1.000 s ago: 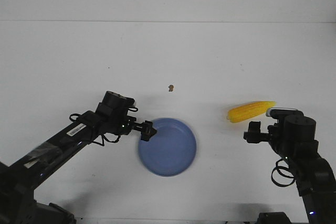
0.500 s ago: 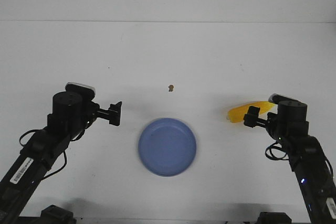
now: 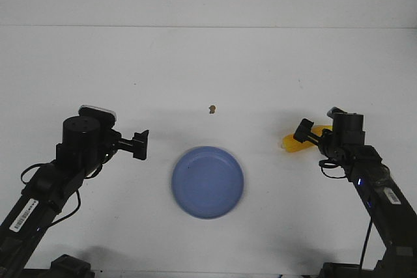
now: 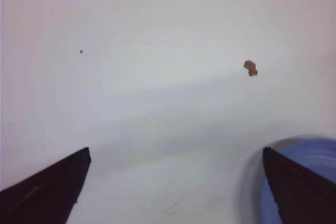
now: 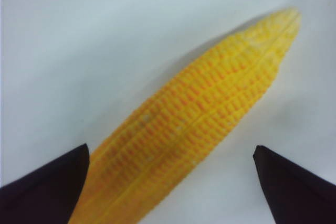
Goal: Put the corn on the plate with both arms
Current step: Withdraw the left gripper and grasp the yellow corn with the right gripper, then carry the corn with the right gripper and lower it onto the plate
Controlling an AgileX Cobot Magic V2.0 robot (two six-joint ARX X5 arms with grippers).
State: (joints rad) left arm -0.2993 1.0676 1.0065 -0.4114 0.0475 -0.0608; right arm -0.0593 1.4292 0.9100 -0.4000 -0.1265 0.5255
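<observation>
The blue plate (image 3: 208, 182) lies in the middle of the white table; its rim (image 4: 312, 153) shows beside one finger in the left wrist view. The yellow corn (image 3: 290, 142) lies to the plate's right, partly hidden by my right gripper (image 3: 303, 129). In the right wrist view the corn (image 5: 194, 129) runs slantwise between the open fingers of that gripper (image 5: 170, 148), close to one finger and apart from the other. My left gripper (image 3: 139, 144) hovers left of the plate. It stands open (image 4: 176, 150) with only bare table between its fingers.
A small brown speck (image 3: 212, 109) sits on the table beyond the plate; the left wrist view shows this speck (image 4: 250, 67) too. The table's far edge meets a white wall at the back.
My left gripper has drawn back leftward off the plate's rim. The right gripper has moved forward and now straddles the corn. The plate and corn lie where they were.
</observation>
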